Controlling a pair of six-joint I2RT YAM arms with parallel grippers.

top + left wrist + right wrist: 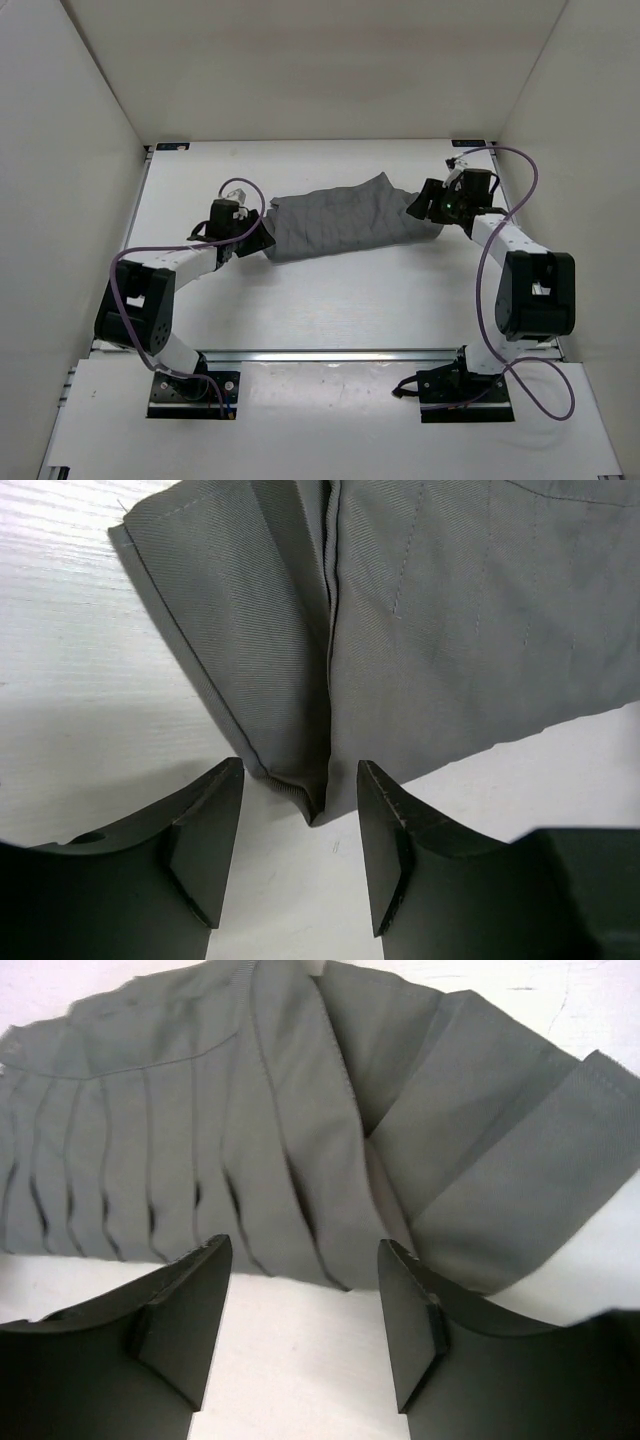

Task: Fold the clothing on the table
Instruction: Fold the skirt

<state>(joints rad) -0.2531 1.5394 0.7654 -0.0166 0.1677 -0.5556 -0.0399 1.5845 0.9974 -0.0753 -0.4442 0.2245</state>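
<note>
Clothing [335, 225] flat on table [300, 300]; left gripper [300, 800] jaws apart, fabric corner between tips, unclamped; right gripper [305, 1260] jaws apart, hem at tips.

In the top view the left arm [160, 272] is raised from its base toward 11 o'clock and bent at the elbow. From there the forearm is stretched toward 2 o'clock, with the left gripper [258, 238] carried low at its end. The right arm [522, 262] is set as a mirror of it — lifted toward 1 o'clock, then folded back toward 10 o'clock, with the right gripper [420, 207] at its tip. In both wrist views the black fingers [205, 835] are held parted, and the left pair is spread a little wider.
</note>
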